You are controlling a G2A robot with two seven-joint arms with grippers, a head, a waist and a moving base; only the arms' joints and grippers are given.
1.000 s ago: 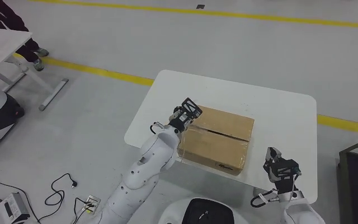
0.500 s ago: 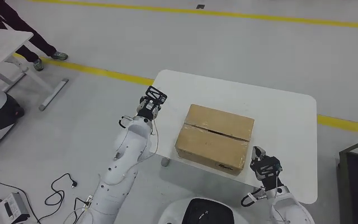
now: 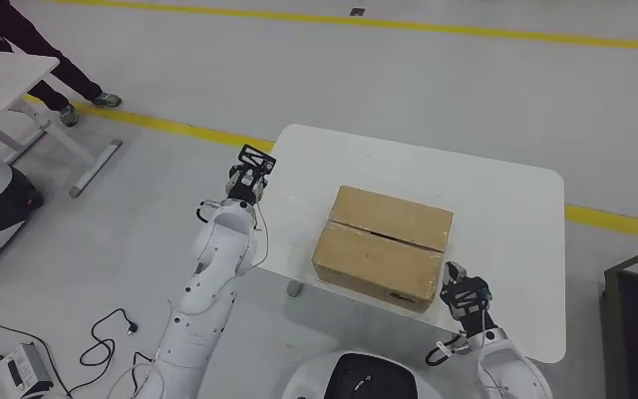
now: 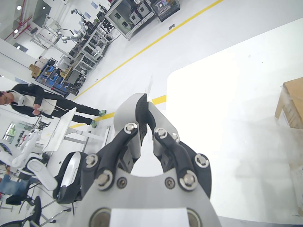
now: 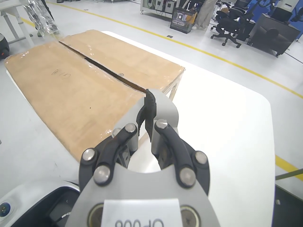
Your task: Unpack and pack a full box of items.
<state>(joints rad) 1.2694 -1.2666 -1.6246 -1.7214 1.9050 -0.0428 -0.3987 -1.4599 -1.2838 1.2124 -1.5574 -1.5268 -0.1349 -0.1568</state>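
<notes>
Mid-table (image 3: 498, 190): the cardboard box (image 3: 384, 247), flaps down, dark seam (image 5: 101, 68) gaping slightly along the top. Out past the table's left edge: the left gripper (image 3: 249, 163), jaws pressed together, apparently on a thin clear tape strip (image 5: 39, 12) trailing back to the box's left end; too thin to confirm the pinch. Just beside the box's near right corner: the right gripper (image 3: 465, 294), jaws together on nothing, close to the seam's right end.

Risks from here:
- With tape clinging at the left end and nothing bracing the box, any pull likely to drag or slew it toward the left edge.
- Also possible: the strip snapping or slipping from the pinch, leaving the flaps stuck.
- With jaws closed, no purchase on a flap for the right side; prodding likely to dent the cardboard.
</notes>
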